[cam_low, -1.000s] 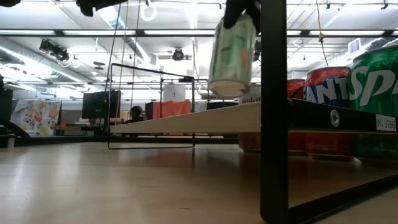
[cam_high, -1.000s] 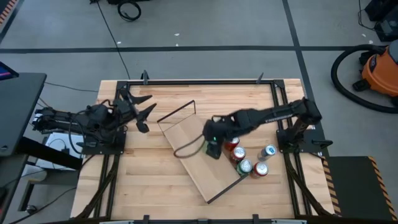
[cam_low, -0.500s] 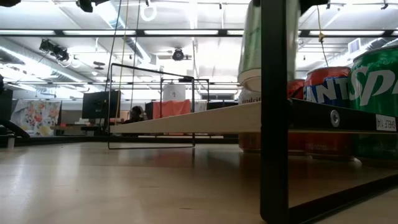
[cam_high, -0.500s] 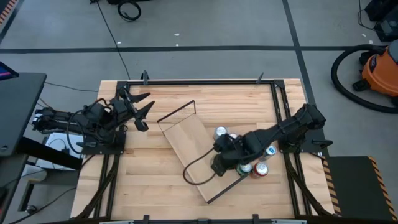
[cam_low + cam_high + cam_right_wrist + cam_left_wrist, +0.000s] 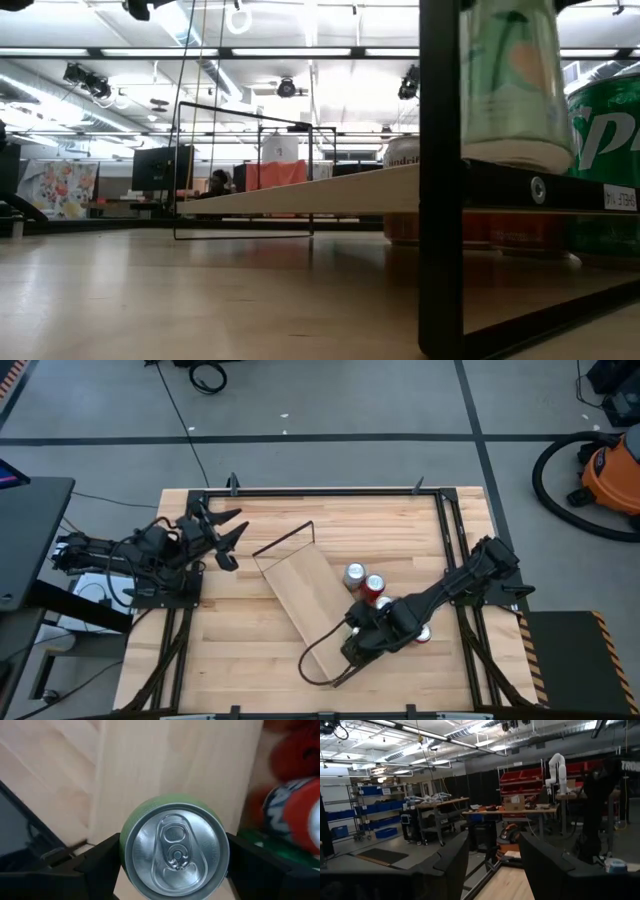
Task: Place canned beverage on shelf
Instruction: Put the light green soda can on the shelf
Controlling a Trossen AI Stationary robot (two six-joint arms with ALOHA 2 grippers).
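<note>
A green can [image 5: 174, 851] is held upright in the right gripper [image 5: 172, 857], one dark finger pressed to each side of it, with the pull-tab top turned toward the wrist camera. In the low view the can's [image 5: 512, 80] base is seen just above, or perhaps touching, the near end of the shelf [image 5: 330, 190]; which of the two cannot be told. The shelf board [image 5: 305, 595] lies directly under the can, so the coming move is judged to be straight down along the can's upright long axis and then a release. Other cans [image 5: 355, 574] are grouped just beside the shelf on the tabletop [image 5: 250, 660]. The left gripper [image 5: 225, 540], its fingers spread and empty, waits well apart near the tabletop's left edge, so the right arm is by far the nearer.
</note>
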